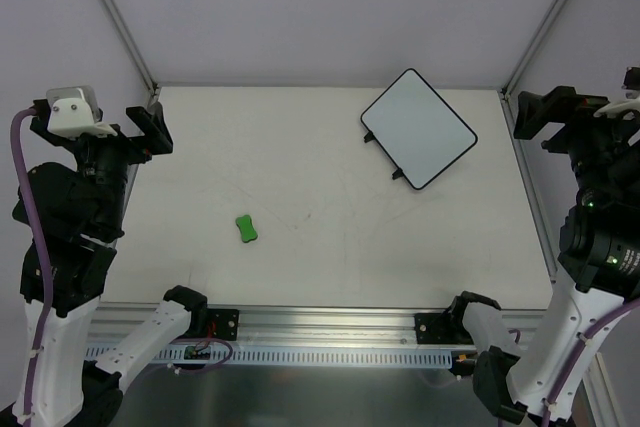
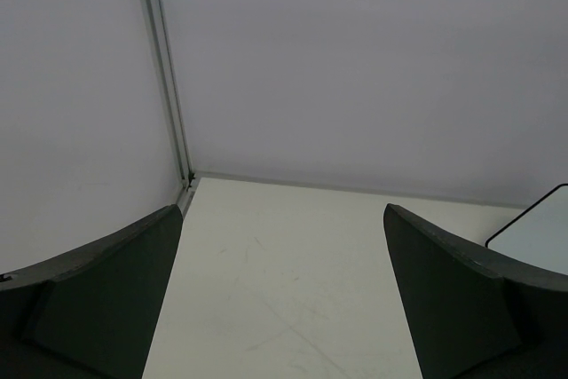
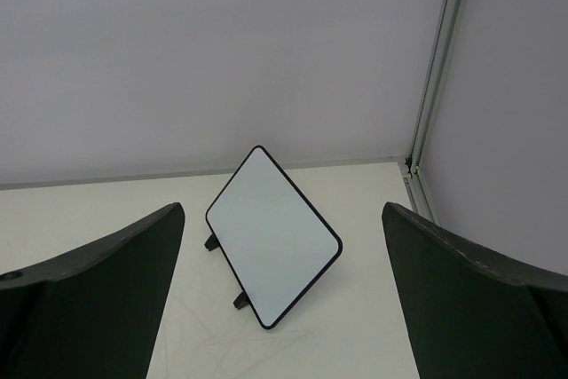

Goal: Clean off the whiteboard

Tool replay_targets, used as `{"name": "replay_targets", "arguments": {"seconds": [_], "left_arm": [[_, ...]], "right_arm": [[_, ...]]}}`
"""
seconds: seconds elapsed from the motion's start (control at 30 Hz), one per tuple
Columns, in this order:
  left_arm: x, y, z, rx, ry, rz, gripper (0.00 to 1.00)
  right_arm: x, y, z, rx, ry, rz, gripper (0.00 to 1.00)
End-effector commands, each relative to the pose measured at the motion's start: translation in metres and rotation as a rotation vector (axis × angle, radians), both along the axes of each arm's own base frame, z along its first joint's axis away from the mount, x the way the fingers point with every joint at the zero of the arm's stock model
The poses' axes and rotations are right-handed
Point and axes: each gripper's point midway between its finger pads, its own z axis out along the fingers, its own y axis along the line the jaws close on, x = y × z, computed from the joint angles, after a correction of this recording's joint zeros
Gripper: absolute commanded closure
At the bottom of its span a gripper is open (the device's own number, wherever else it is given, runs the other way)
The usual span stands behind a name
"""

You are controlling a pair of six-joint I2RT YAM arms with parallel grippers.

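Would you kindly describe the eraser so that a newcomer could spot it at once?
On the pale table, look left of centre, toward the near edge. The eraser lies alone there, the whiteboard off at the far right. It is small, bright green, peanut-shaped.

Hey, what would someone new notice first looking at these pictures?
The whiteboard lies askew at the far right of the table, its face clean of marks. A small green eraser sits alone left of centre. The left gripper and right gripper hang open at the sides, holding nothing.

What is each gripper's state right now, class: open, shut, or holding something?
Left gripper: open, holding nothing.
Right gripper: open, holding nothing.
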Motion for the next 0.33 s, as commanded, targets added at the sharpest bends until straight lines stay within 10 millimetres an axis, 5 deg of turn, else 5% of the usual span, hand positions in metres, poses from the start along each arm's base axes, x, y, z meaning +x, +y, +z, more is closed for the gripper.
{"name": "replay_targets", "arguments": {"seconds": [0.0, 0.3], "left_arm": [[-0.0055, 0.0078, 0.0139, 0.000, -0.038, 0.031, 0.01], [-0.0026, 0.0065, 0.0134, -0.003, -0.033, 0.030, 0.01]], "right_arm": [[-0.0108, -0.0021, 0.0187, -0.043, -0.060, -0.031, 0.01], [-0.0169, -0.0019, 0.0230, -0.056, -0.079, -0.043, 0.01]]}}
